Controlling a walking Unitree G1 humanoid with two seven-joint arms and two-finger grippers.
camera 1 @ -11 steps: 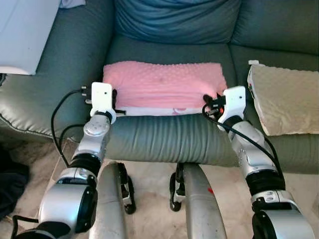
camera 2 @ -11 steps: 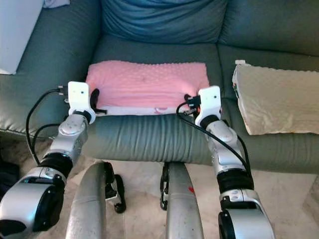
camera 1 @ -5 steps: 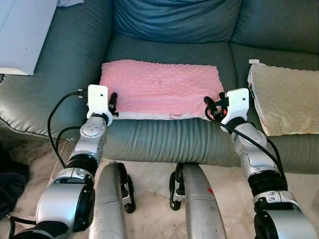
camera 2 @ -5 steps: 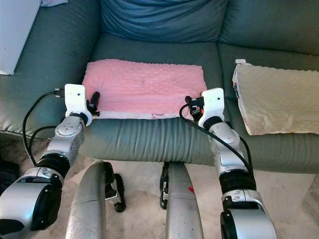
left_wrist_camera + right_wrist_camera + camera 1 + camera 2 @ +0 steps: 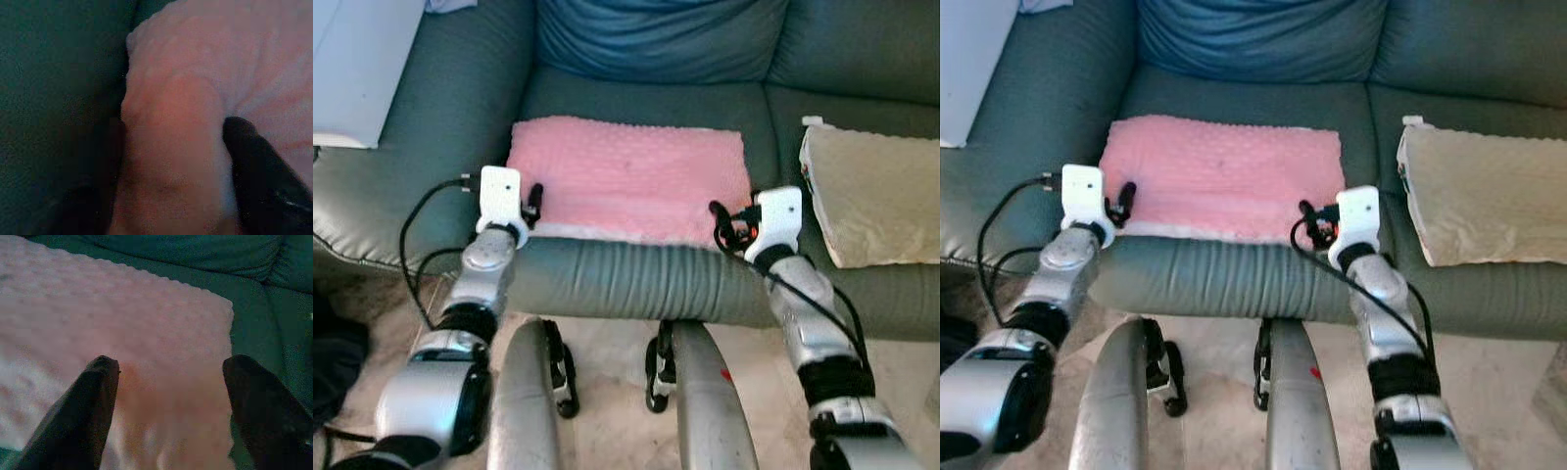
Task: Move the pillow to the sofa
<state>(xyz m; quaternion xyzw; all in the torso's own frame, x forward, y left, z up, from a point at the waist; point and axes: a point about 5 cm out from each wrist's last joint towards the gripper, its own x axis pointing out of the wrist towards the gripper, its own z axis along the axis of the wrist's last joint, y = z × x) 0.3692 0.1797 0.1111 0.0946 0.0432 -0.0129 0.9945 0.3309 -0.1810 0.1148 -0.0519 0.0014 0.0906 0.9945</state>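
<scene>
Pink pillow flat on sofa; left hand, right hand spread wide, straddling its corners.

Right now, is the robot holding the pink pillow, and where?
It looks let go. The pink pillow lies flat on the sofa. The right tool is open at its front right corner; the left tool sits at its front left corner.

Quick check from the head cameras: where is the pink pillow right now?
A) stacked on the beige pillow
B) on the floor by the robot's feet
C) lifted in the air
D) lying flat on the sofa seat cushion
D: the pink pillow lies flat on the sofa seat, with the beige pillow apart on the next cushion.
</scene>
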